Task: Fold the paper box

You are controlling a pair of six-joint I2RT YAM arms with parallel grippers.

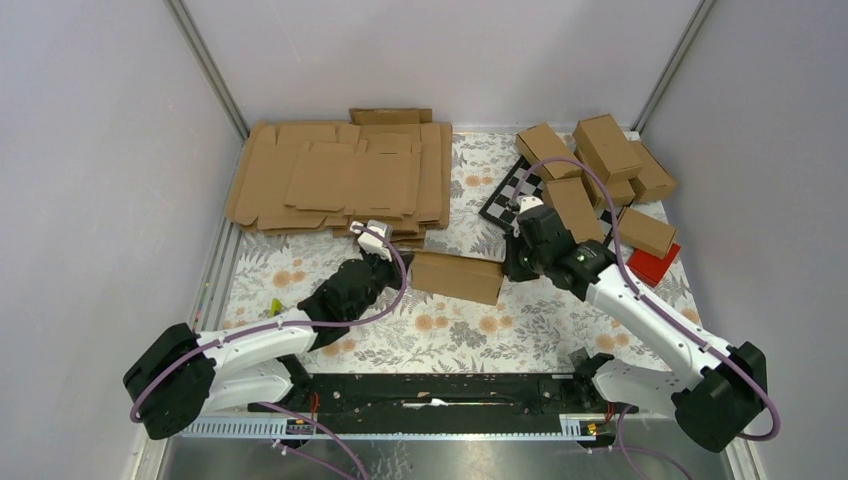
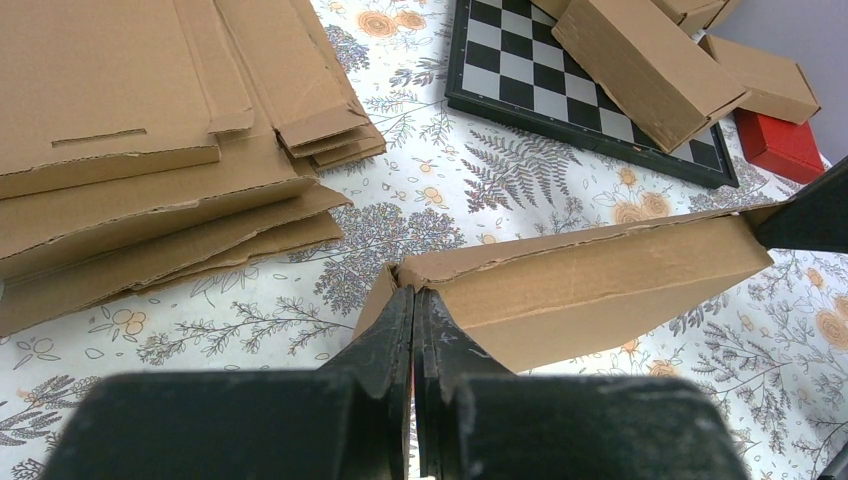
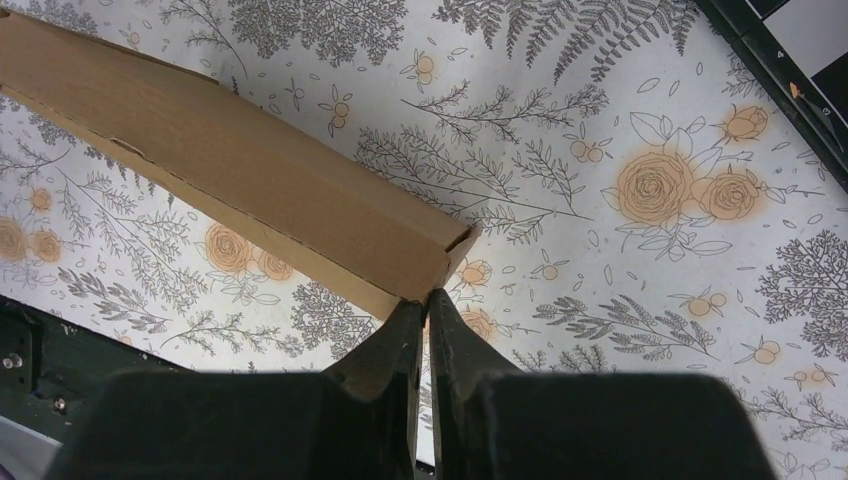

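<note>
The paper box (image 1: 458, 276) is held up above the floral cloth in the middle as a long, low brown carton. My left gripper (image 1: 403, 262) is at its left end. In the left wrist view its jaws (image 2: 413, 293) are pressed together, tips against the end corner of the box (image 2: 600, 285), with a small flap just left of them. At the right end, my right gripper (image 1: 507, 266) has its jaws nearly together. Its tips (image 3: 428, 296) pinch the lower end corner of the box (image 3: 250, 180). The right gripper also shows as a dark shape (image 2: 812, 212) at the box's far end.
A thick pile of flat cardboard blanks (image 1: 340, 180) lies at the back left. Several folded cartons (image 1: 600, 165) sit at the back right on and beside a chessboard (image 1: 503, 200). A red box (image 1: 655, 265) lies close behind my right arm.
</note>
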